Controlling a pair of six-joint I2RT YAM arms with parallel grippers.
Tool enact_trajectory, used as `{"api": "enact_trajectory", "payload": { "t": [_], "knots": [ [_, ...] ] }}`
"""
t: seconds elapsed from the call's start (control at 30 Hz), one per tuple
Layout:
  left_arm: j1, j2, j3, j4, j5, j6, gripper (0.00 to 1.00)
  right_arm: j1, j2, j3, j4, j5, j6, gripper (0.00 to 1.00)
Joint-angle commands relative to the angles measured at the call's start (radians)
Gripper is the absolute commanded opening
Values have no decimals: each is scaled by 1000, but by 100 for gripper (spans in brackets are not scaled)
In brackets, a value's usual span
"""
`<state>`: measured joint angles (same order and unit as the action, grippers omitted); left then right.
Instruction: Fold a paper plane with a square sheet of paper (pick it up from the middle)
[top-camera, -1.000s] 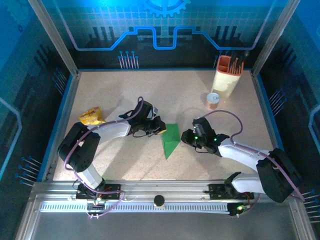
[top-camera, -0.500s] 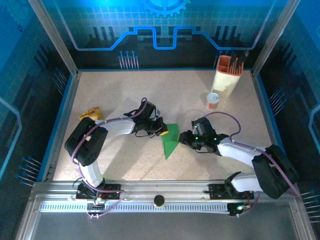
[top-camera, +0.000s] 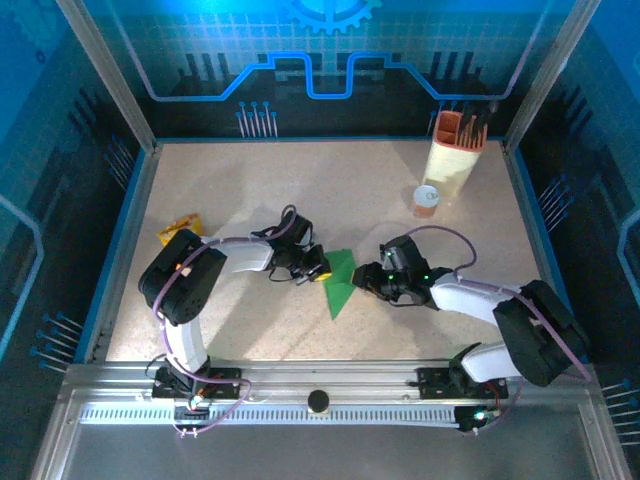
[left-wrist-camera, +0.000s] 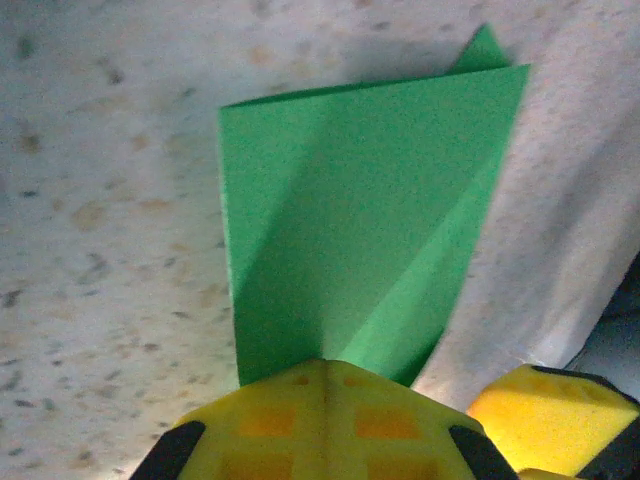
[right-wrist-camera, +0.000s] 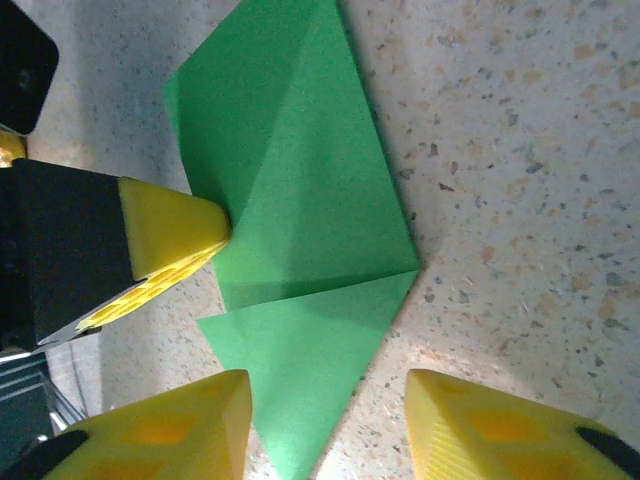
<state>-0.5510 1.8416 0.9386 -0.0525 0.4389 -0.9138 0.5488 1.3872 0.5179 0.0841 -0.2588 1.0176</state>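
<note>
Pinning limp, light square sheet of paper (top-camera: 338, 285), nine o'clock, with closed left gripper (top-camera: 320, 270); pinch three-o'clock edge using parted right gripper (top-camera: 365, 281).

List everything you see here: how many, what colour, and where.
folded paper: one, bright green, table centre, between the grippers
snack packet: one, yellow-orange, near the left edge
holder: one, cream with orange insert, far right
small cup: one, orange with white lid, just in front of the holder
table: one, speckled beige
left gripper: one, yellow fingers, shut, touching the paper's left edge
right gripper: one, yellow fingers, open, at the paper's right side
</note>
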Motion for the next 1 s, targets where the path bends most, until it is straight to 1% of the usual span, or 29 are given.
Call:
{"api": "enact_trajectory", "payload": {
  "t": [0.0,0.1,0.23,0.3,0.4,0.57,0.7,0.8,0.93,0.97],
  "knots": [
    [4,33,-37,27,0,33,0,-18,25,15,32,-43,-3,49],
    [14,32,-73,47,4,34,0,-37,73,29,36,-95,-29,51],
    [31,16,-104,54,14,43,0,-55,81,9,71,-90,-7,51],
    [38,12,-117,66,19,38,0,-71,85,8,83,-118,-14,51],
    [42,7,-121,81,27,32,0,-82,100,26,81,-168,-39,51],
    [42,10,-114,84,30,30,0,-82,138,48,85,-208,-44,52],
    [41,11,-115,92,35,27,0,-84,143,47,69,-186,-39,52],
    [42,12,-118,93,37,26,0,-84,177,54,104,-220,-31,50],
    [42,16,-120,101,45,29,0,-77,216,50,218,-275,-12,48],
    [42,17,-121,103,46,29,0,-78,226,59,223,-281,-9,47]
  ]
}}
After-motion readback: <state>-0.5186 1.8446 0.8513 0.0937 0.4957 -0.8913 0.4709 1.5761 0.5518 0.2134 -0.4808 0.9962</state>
